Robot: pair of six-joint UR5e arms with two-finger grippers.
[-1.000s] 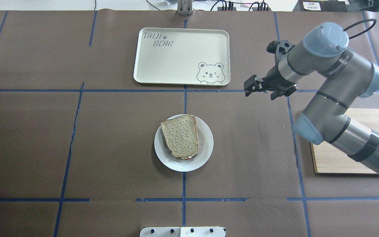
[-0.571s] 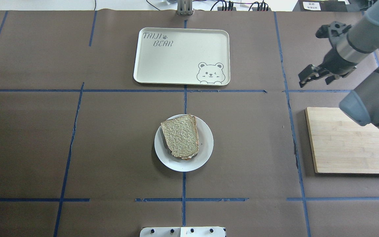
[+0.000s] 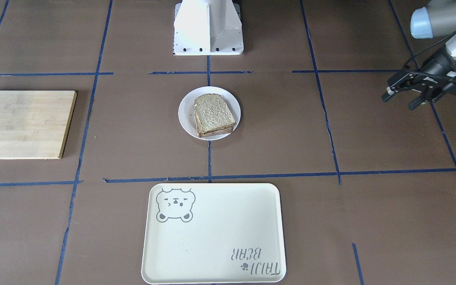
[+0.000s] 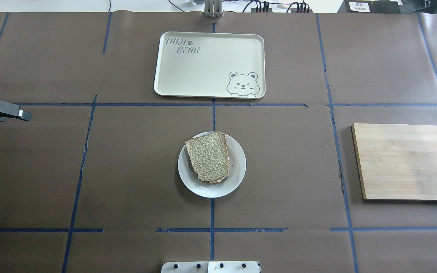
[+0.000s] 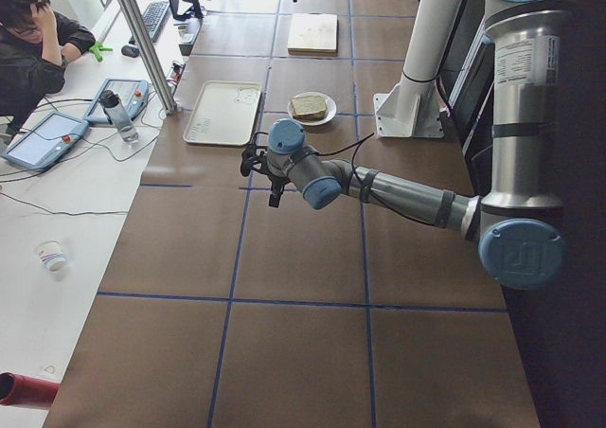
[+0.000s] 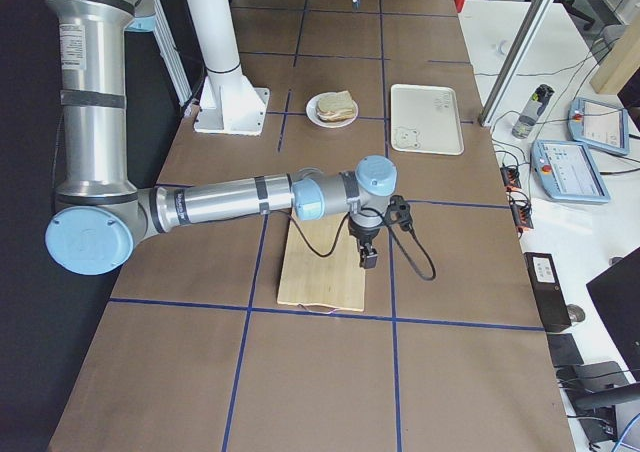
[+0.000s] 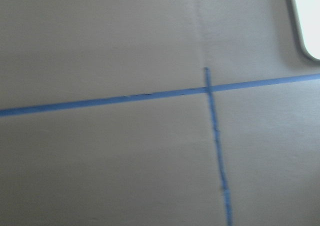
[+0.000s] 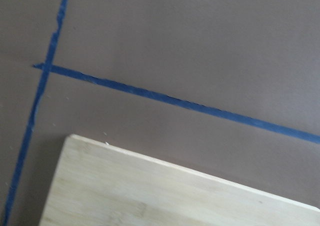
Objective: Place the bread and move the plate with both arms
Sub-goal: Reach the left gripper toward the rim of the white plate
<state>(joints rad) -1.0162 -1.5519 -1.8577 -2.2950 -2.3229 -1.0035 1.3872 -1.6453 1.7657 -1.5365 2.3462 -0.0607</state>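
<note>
We find the bread (image 4: 207, 157) on the plate (image 4: 237, 167), well apart from the released left end effector (image 3: 399, 101); the right end effector (image 6: 367, 257), also released, is well apart from it too.

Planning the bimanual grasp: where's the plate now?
Overhead view: the plate sits mid-table on the central blue tape line, bread on it, between the bear tray and the robot's base.

bench (image 4: 127, 170) was matt brown paper, faintly creased | tape lines (image 4: 211, 113) were matt blue | plate (image 4: 237, 170) looked glossy white, smooth | bread (image 4: 207, 157) was rough, pitted | tray (image 4: 211, 64) looked smooth matt cream | board (image 4: 408, 161), 3 o'clock of plate, was pale strip-grained wood | left arm (image 5: 407, 193) showed satin silver metal, pale blue caps
</note>
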